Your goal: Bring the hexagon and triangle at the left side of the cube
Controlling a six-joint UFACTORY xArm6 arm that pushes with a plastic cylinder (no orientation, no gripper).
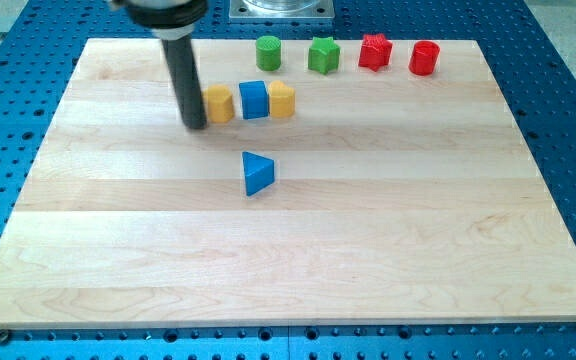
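Note:
A blue cube (254, 99) sits in the upper middle of the wooden board (288, 250). A yellow hexagon-like block (218, 103) stands just off its left side and a second yellow block (282, 100) touches its right side. A blue triangle (258, 173) lies below the cube, apart from it. My tip (196, 125) rests just left of the left yellow block, close to or touching it.
Along the view's top edge stand a green cylinder (268, 52), a green star-like block (323, 55), a red star-like block (375, 51) and a red cylinder (424, 57). Blue perforated table surrounds the board.

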